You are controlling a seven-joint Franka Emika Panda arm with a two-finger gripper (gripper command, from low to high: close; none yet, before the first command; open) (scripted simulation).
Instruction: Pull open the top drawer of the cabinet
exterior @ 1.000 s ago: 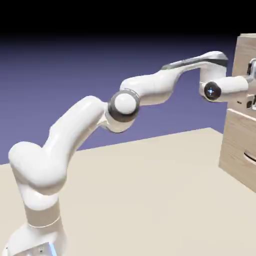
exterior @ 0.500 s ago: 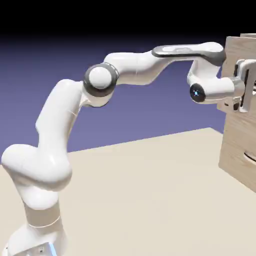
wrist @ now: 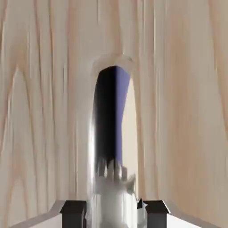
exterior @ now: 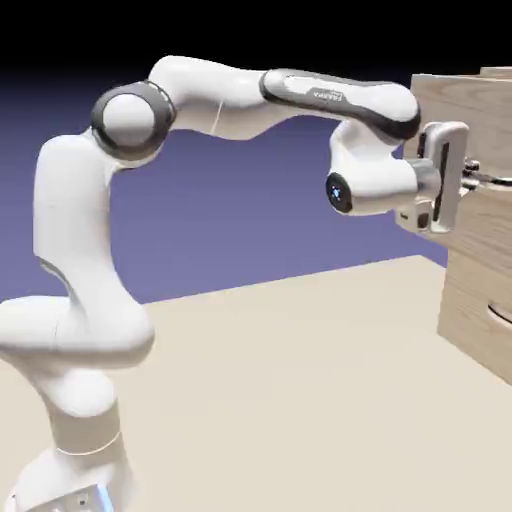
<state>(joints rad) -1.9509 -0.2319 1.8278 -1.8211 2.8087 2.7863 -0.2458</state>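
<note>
The top drawer (exterior: 455, 105) of the light beige wood-grain cabinet (exterior: 478, 300) juts out to the left of the cabinet's lower front at the exterior view's right edge. My gripper (exterior: 484, 180) reaches level against the drawer's front, shut on its handle. In the hand view the wood-grain drawer front (wrist: 44, 111) fills the picture. Its shiny dark curved handle (wrist: 109, 133) runs down the middle to my gripper (wrist: 114, 210). The two grey fingertips (wrist: 73, 212) stand close on either side of it.
Below the top drawer, a lower drawer front with a dark curved handle (exterior: 498, 315) sits flush in the cabinet. The cabinet stands on the beige table (exterior: 300, 380). My arm arches high from its base at the lower left.
My hand has drawn back to the left with the handle in its grip. The top drawer has slid out of the cabinet with it. The elbow has swung up and left.
</note>
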